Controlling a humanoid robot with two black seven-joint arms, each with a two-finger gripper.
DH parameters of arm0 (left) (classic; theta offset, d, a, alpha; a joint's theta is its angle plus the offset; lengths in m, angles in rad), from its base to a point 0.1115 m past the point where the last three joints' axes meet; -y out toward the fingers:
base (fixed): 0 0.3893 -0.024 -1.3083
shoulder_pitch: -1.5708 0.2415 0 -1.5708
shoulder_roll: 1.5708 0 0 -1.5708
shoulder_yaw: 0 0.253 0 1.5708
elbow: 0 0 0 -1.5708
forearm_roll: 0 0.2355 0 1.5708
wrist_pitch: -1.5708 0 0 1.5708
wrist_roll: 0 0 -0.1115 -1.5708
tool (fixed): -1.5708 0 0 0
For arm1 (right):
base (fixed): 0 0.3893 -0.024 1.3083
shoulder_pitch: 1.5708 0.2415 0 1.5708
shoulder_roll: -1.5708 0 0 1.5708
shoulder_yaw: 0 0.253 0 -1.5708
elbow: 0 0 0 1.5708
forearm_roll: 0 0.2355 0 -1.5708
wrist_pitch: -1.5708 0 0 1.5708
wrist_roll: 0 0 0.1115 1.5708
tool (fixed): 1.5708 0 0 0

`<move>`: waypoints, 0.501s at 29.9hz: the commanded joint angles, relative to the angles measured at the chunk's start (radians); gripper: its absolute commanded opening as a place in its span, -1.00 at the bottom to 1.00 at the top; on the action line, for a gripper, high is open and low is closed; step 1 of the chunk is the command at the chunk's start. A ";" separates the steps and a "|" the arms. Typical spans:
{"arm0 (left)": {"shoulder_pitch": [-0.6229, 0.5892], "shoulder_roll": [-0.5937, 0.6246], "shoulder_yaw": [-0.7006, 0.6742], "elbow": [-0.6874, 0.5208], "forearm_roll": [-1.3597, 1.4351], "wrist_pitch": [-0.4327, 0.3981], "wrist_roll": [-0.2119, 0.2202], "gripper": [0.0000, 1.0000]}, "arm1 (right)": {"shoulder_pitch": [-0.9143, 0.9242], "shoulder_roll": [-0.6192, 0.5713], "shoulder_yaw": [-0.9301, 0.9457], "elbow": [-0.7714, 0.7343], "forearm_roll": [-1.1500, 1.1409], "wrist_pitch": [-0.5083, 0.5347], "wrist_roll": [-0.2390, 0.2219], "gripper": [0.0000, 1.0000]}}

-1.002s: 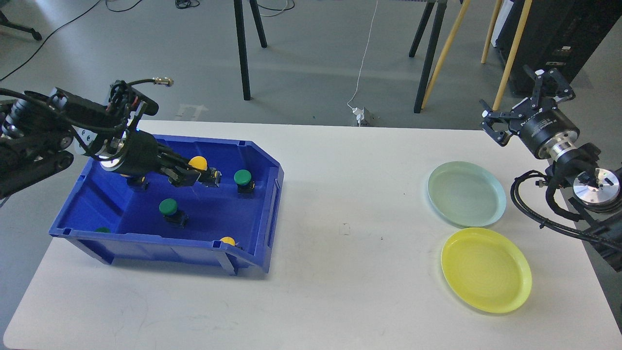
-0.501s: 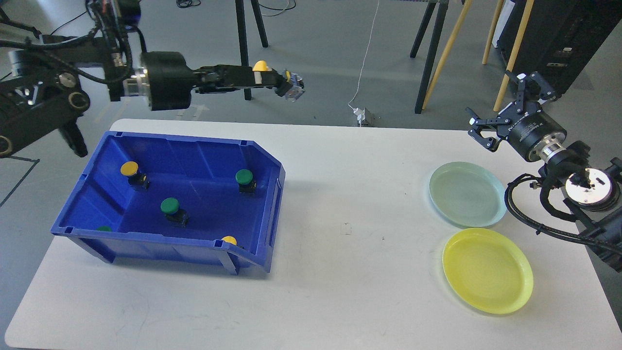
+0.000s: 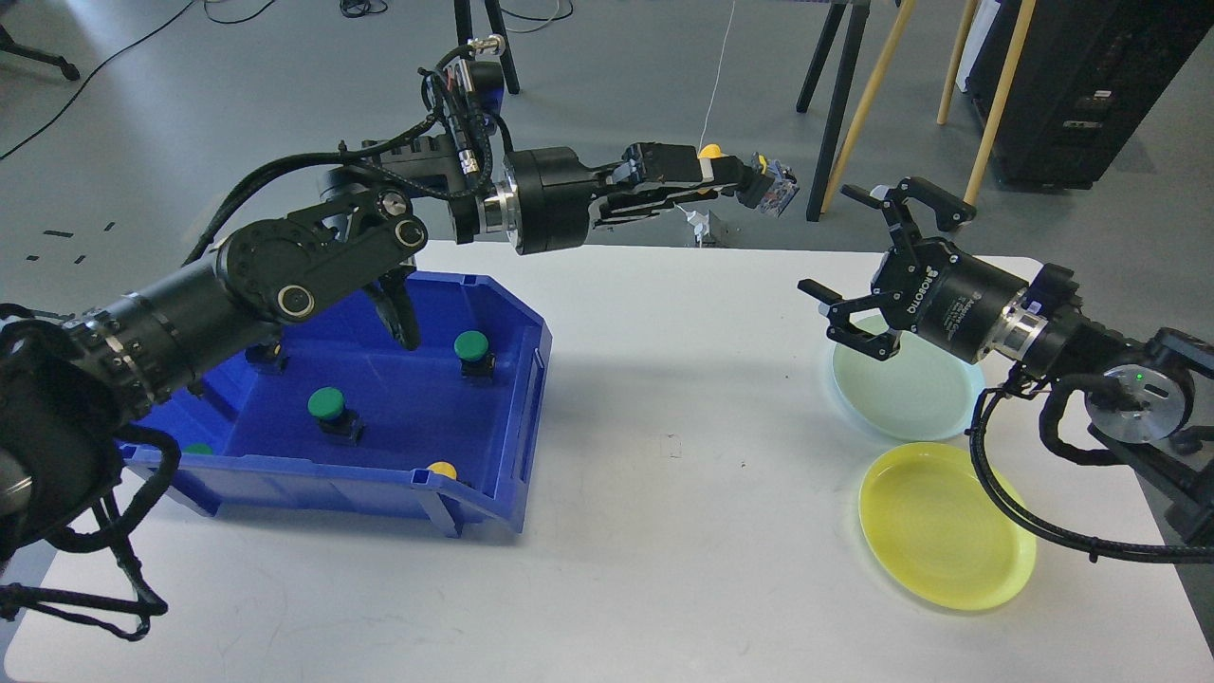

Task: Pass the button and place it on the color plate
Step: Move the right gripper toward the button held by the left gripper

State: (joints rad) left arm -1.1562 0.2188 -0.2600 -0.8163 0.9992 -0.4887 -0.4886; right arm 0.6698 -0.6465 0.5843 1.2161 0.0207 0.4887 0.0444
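Note:
My left gripper (image 3: 730, 177) is shut on a yellow button (image 3: 709, 152) and holds it high above the far edge of the table, stretched to the right. My right gripper (image 3: 858, 261) is open, its fingers spread, just right of and below the held button, above the pale green plate (image 3: 906, 379). The yellow plate (image 3: 944, 526) lies in front of the green one. The blue bin (image 3: 517, 398) at the left holds green buttons (image 3: 326, 403) (image 3: 471, 344) and a yellow button (image 3: 441, 469) at its front wall.
The white table (image 3: 664, 531) carries the bin and both plates. Stand legs (image 3: 835, 104) and wooden poles (image 3: 996, 95) stand behind the table's far edge. My left arm (image 3: 285, 285) crosses over the bin's back left part.
My left gripper lifted a yellow button out of the bin and carried it up and far to the right. My right gripper moved left toward it, over the green plate.

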 commanded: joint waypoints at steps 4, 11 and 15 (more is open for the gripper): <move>0.003 -0.001 -0.004 0.000 -0.002 0.000 0.000 -1.00 | 0.071 0.031 -0.044 -0.044 -0.008 0.000 -0.001 0.99; 0.004 0.001 -0.004 0.000 -0.002 0.000 0.000 -1.00 | 0.143 0.130 -0.086 -0.078 -0.002 0.000 0.006 0.98; 0.004 0.002 -0.004 0.002 -0.005 0.000 0.000 -1.00 | 0.146 0.131 -0.084 -0.076 0.007 0.000 0.008 0.98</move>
State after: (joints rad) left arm -1.1520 0.2206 -0.2642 -0.8148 0.9961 -0.4887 -0.4898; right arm 0.8119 -0.5205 0.4993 1.1372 0.0233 0.4872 0.0508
